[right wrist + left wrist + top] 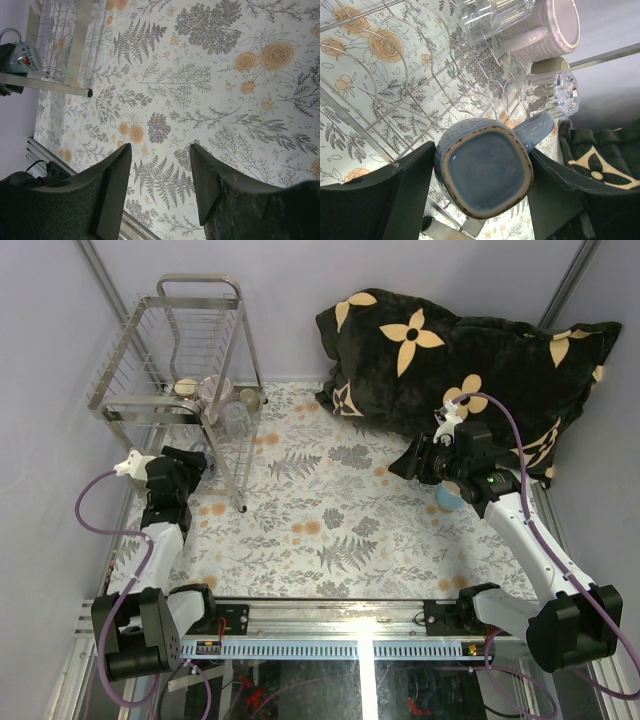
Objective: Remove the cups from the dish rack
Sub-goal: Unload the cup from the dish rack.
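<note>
My left end effector is clamped on a light blue square-based ceramic mug. My right end effector hangs open and empty, arm stretched forward.

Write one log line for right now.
left hand: shut on blue mug, at rack | right hand: open, empty, over table | pink mug, glasses: in rack

shiny metal-wire dish rack; glossy glazed blue mug, rough base rim; clear glass; plush pillow.
</note>
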`<state>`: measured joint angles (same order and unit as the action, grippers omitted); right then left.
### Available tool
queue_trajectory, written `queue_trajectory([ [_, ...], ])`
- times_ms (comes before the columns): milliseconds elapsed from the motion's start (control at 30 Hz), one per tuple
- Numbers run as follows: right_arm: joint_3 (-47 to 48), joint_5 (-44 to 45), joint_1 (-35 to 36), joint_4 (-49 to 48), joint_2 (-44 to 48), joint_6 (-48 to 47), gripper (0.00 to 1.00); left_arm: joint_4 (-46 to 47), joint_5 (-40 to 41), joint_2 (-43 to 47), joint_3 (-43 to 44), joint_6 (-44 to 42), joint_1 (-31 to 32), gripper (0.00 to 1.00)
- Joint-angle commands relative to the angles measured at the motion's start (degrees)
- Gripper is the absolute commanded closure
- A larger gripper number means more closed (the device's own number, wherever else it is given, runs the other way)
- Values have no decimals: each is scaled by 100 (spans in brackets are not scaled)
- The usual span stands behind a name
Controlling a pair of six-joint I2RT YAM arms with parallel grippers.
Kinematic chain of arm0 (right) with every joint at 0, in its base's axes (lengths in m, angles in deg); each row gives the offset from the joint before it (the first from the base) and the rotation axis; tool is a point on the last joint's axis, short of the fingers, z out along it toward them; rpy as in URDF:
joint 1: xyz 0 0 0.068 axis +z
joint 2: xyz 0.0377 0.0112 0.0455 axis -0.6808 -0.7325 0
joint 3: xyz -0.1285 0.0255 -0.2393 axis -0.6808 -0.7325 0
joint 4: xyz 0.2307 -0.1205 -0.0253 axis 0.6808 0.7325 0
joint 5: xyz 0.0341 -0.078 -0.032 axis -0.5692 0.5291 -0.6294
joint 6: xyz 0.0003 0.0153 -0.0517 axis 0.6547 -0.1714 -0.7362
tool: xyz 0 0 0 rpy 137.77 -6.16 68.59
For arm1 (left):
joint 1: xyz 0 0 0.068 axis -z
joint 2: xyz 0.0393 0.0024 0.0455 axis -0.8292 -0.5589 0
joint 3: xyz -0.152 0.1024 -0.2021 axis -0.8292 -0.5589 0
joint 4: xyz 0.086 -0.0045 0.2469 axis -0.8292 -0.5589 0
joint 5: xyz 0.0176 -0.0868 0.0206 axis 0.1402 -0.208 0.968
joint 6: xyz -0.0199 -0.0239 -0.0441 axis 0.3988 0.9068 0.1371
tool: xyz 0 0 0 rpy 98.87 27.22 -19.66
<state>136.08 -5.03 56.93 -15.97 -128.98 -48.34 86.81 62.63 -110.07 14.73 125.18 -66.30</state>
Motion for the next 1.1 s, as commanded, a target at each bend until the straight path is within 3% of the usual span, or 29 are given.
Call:
queue_trajectory([
  [0,108,-178,66,-275,2,14,43,378,40,274,-57,30,-1,100],
  [400,71,-221,79,-298,74,40,43,-225,640,677,1,3,701,100],
  [1067,135,-267,240,-272,84,69,43,-1694,963,1939,-118,-19,737,100],
])
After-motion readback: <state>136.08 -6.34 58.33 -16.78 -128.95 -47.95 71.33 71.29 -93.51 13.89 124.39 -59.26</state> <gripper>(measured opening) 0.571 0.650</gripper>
